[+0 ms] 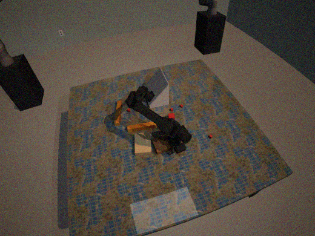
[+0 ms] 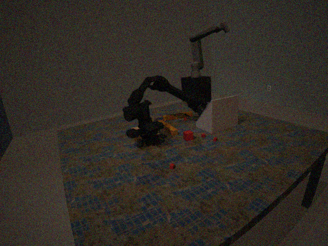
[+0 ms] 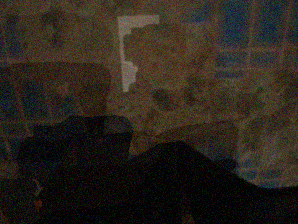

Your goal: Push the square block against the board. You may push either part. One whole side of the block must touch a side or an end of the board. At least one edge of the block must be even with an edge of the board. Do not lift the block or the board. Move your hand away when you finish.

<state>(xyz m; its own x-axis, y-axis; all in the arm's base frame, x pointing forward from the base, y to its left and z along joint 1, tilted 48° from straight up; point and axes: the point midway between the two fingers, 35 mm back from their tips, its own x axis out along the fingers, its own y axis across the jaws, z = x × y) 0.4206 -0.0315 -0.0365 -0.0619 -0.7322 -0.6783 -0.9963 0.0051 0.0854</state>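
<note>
At the left of the top view a black pedestal (image 1: 22, 85) stands beyond the patterned table (image 1: 100, 181) (image 2: 164, 189) (image 3: 175, 60). Left of the table's middle, one orange bar (image 1: 118, 113) (image 2: 178, 116) runs up the frame, with a small red cube (image 1: 128, 110) (image 2: 185, 119) near its right side. Lower and to the right, a second orange bar (image 1: 141, 126) (image 2: 170, 128) lies nearly crosswise. Just below that bar, around the centre of the frame, sits the pale block (image 1: 143, 146), flat on the table and partly in shadow. The brown block (image 1: 162, 146) is just to its right, tilted against it and partly covered by the arm; whether the two touch, I cannot tell, nor which of them is the task's square block and which the board. The black arm (image 1: 151, 115) (image 2: 170, 88) slants down from upper left to right of centre, where it bends over the brown block. The jaws (image 1: 167, 140) (image 2: 154, 134) are together, low by the brown block; contact is too dark to make out. Above the arm stands a white wedge (image 1: 160, 98) (image 2: 225, 113). Right of the arm are a larger red cube (image 1: 171, 115) (image 2: 188, 135) and, farther right and lower, a lone red cube (image 1: 210, 136) (image 2: 172, 166). Another black pedestal (image 1: 209, 31) stands at upper right.
</note>
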